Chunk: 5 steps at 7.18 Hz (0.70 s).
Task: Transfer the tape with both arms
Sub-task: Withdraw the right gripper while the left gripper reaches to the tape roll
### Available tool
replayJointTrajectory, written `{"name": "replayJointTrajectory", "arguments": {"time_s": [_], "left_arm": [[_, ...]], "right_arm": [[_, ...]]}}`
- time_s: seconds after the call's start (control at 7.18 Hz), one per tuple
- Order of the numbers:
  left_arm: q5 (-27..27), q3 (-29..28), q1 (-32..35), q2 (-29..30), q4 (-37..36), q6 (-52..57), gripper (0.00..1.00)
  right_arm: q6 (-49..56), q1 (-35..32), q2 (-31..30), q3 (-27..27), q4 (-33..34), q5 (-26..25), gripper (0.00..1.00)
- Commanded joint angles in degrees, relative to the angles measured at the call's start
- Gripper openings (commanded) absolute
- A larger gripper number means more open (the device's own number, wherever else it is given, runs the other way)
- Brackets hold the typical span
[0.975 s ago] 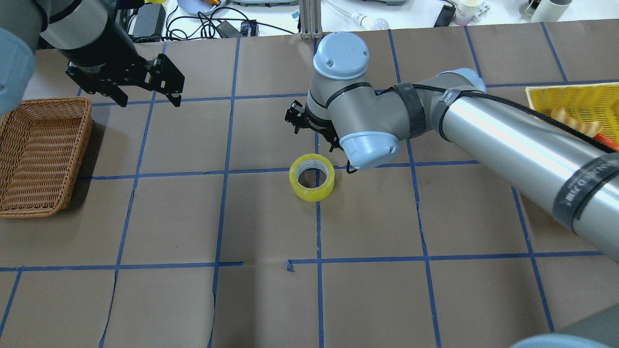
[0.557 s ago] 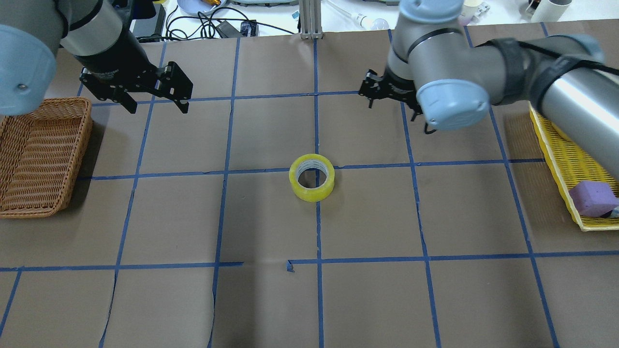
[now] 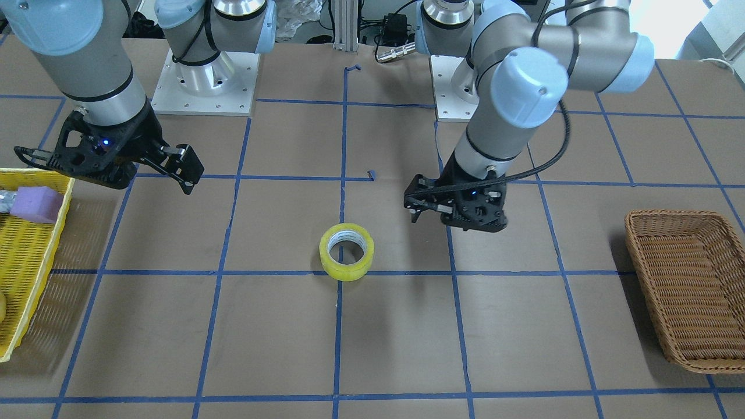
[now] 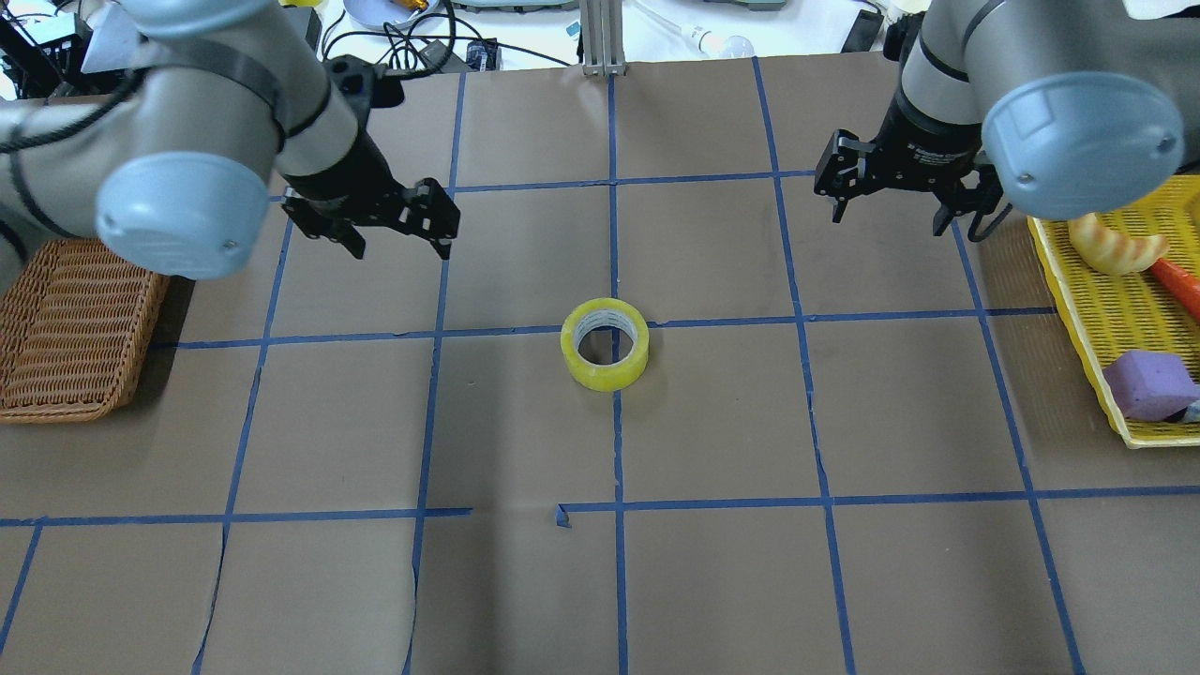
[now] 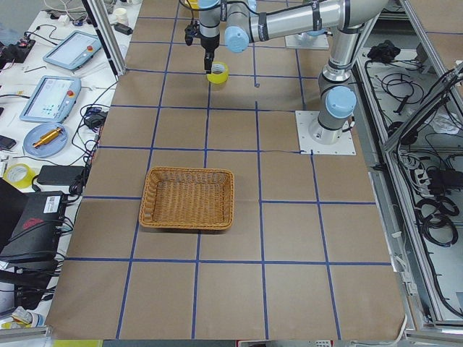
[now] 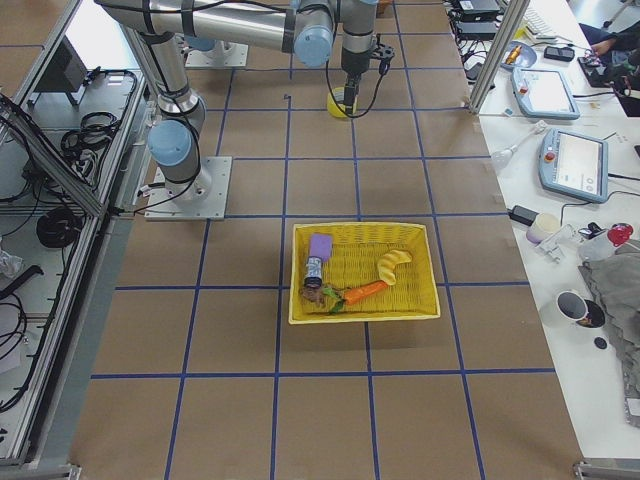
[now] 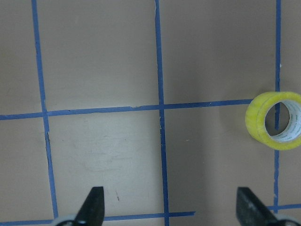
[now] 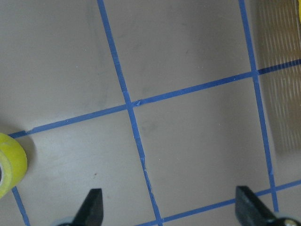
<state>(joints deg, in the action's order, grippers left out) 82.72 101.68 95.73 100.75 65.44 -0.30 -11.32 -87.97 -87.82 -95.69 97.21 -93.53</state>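
Tape roll (image 4: 606,373) lies flat, hole up, at mid-desk on a crossing of the blue grid lines (image 4: 806,319), between the two arms and touching neither. Left gripper (image 4: 401,246) sits to its left, right gripper (image 4: 886,217) well off to its far right. On both, the fingers are spread wide with nothing between them. Likely handling: light, and rigid thanks to the white core, but the glossy yellow film looks slick. Best hold is probably across the ring wall, one finger down the hole and one outside. Pinching one side only would leave the opposite wall free for the other arm. Brown paper desk (image 4: 712,422) is flat, so a straight-down approach seems workable. The wicker basket (image 5: 189,170) at the left end shows nothing inside. The yellow mesh basket (image 6: 365,317) at the right end holds a purple sponge block (image 6: 320,246), a banana-shaped piece (image 6: 394,264) and a carrot-like piece (image 6: 362,292). It also holds smaller bits too small to tell.
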Motion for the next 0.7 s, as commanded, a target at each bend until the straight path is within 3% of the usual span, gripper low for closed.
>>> {"name": "replayJointTrajectory", "arguments": {"time_s": [0.0,0.14,0.28,0.42,0.56], "left_arm": [[-0.5,1.7,6.4,7.4,-8.5,-5.6,1.0],[-0.6,1.5,7.4,9.6,-11.7,-8.5,1.0],[-0.6,1.6,8.4,11.1,-12.8,-8.6,1.0],[-0.6,1.6,8.7,12.7,-13.5,-8.7,1.0],[-0.6,1.6,8.8,14.2,-16.5,-8.9,1.0]], "right_arm": [[1.0,0.0,-3.0,0.3,-4.7,5.0,1.0],[0.9,0.0,-3.6,0.4,-4.9,12.1,1.0],[1.6,-0.1,-3.7,0.0,-5.2,10.7,1.0],[4.8,-0.2,-3.8,0.0,-5.2,5.1,1.0],[5.2,-0.3,-3.8,0.2,-5.4,2.8,1.0]]}}
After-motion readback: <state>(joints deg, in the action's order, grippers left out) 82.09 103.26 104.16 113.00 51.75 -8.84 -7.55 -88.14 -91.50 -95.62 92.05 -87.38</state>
